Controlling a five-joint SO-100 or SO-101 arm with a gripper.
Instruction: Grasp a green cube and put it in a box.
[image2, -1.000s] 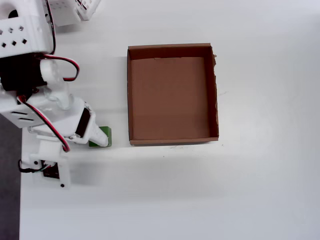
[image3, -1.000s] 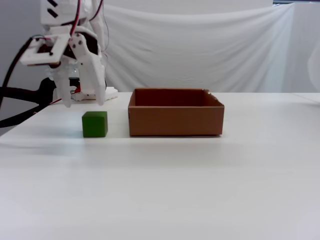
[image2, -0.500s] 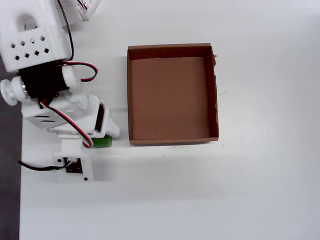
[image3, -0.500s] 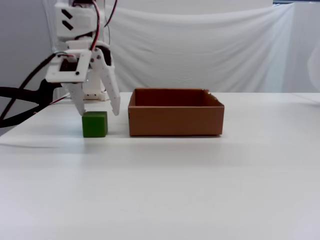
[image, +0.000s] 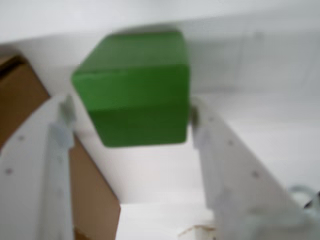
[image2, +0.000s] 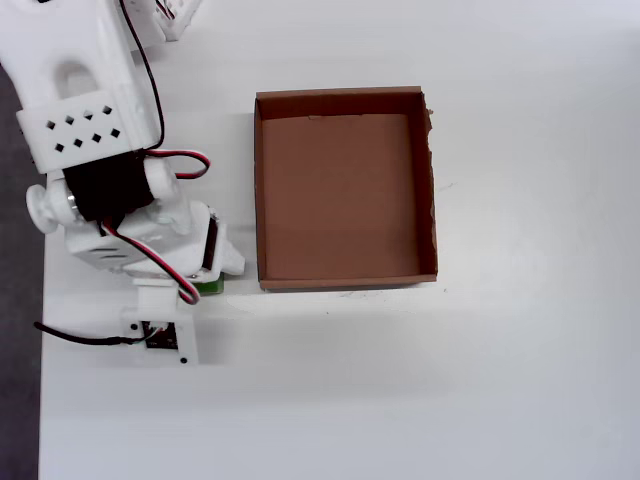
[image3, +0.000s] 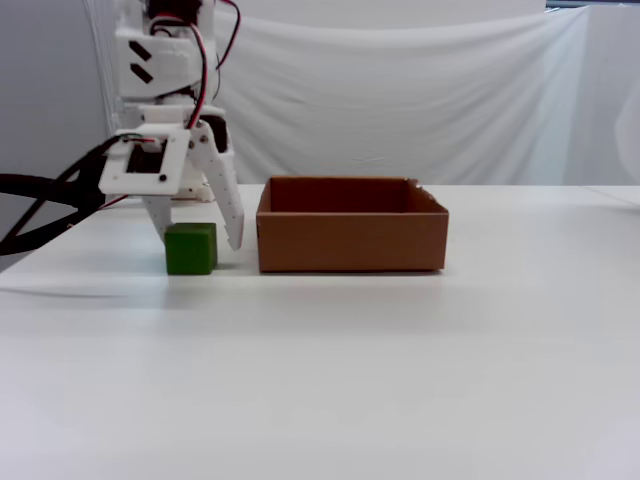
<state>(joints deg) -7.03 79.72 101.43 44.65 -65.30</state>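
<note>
Fixed view: the white arm stands at the left of the white table (image3: 420, 370), its gripper (image3: 197, 238) lowered over the green cube (image3: 190, 249). The jaws are spread apart, one finger on each side of the cube, and the cube sits on the table between them. The box (image3: 351, 238), a shallow brown cardboard tray, stands just to the right of the cube, not touching it.

Overhead view: the arm covers nearly all of the cube (image2: 211, 288); only a green sliver shows beside the near left corner of the box (image2: 345, 186).

Wrist view: the cube (image: 134, 92) fills the gap between the two white fingers (image: 227, 165); whether either finger touches it cannot be told. The box wall (image: 95, 197) appears at the left.
</note>
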